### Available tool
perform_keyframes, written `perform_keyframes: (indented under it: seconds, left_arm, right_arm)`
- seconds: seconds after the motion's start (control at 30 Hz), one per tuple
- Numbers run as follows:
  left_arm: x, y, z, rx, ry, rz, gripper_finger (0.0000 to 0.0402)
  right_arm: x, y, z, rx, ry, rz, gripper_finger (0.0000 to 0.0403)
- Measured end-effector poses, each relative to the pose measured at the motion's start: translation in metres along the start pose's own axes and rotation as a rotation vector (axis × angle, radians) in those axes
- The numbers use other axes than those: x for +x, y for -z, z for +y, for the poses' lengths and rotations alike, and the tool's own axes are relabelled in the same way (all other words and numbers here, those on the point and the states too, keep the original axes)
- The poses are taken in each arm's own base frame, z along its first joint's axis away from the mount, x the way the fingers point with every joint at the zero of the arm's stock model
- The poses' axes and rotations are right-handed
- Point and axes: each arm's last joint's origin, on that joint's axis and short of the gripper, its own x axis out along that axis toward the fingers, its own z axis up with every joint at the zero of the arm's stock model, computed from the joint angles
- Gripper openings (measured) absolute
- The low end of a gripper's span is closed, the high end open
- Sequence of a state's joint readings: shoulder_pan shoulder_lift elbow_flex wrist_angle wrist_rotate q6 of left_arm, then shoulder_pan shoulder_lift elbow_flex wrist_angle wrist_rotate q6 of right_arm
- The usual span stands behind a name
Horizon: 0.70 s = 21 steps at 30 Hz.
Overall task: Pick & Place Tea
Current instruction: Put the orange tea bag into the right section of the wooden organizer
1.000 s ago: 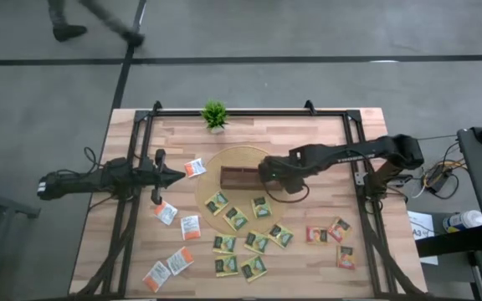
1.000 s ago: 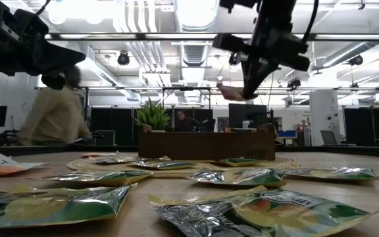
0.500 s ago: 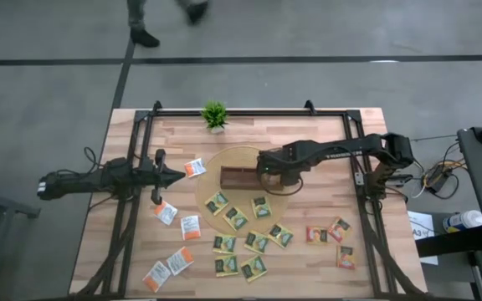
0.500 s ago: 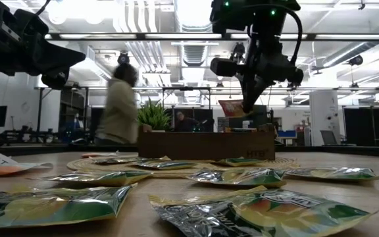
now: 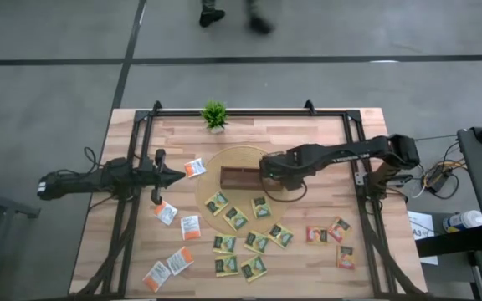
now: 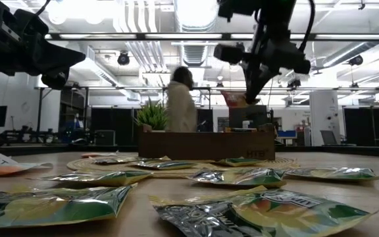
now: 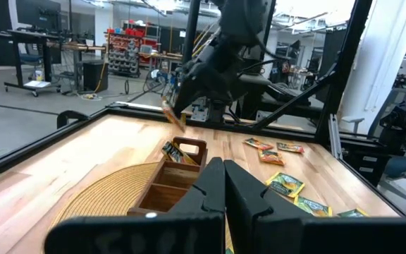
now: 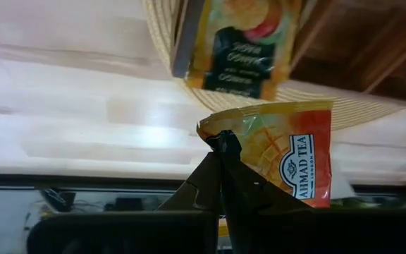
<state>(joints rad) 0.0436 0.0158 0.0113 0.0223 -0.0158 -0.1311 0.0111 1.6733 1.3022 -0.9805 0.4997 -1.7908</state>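
My right gripper (image 5: pixel 268 172) is shut on a red-pink tea sachet (image 8: pixel 287 159), which hangs above the right end of the brown compartment tray (image 5: pixel 241 176); in the low view the sachet (image 6: pixel 235 100) is well above the tray (image 6: pixel 206 145). A green-and-yellow sachet (image 7: pixel 178 152) stands in the tray's end compartment. More tea sachets lie flat on the table: green-and-yellow ones (image 5: pixel 241 242), white-and-orange ones (image 5: pixel 178 226), red-pink ones (image 5: pixel 329 234). My left gripper (image 5: pixel 178 176) waits shut at the table's left, pointing level at the tray. My right gripper pinches the sachet's crumpled upper corner (image 8: pixel 213 132) between its two fingertips. The fingers slant down from the table's right side. The sachet hangs tilted below them, clear of the tray and the table.
The tray sits on a round woven mat (image 5: pixel 224 159). A small green potted plant (image 5: pixel 214 115) stands at the far edge. A black frame (image 5: pixel 141 125) runs round the tabletop. A person walks past on the floor beyond the table (image 6: pixel 179 99).
My right gripper sank toward the tray with the sachet, moving a little toward the table's left, then rose again and drew back. It stayed shut on the sachet throughout. The person beyond the table walked across the room.
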Motion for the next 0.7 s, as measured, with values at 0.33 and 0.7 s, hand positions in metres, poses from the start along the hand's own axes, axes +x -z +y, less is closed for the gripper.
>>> perform_keyframes:
  seconds: [0.33,0.7]
  left_arm:
    - [0.0,0.0,0.0,0.0,0.0,0.0,0.0]
    - [0.0,0.0,0.001,0.121,-0.023,-0.005,0.0]
  right_arm:
    - [-0.034,-0.009,0.002,0.063,0.136,0.001,0.0008]
    - [-0.06,-0.012,0.009,0.105,0.229,0.002,0.0008]
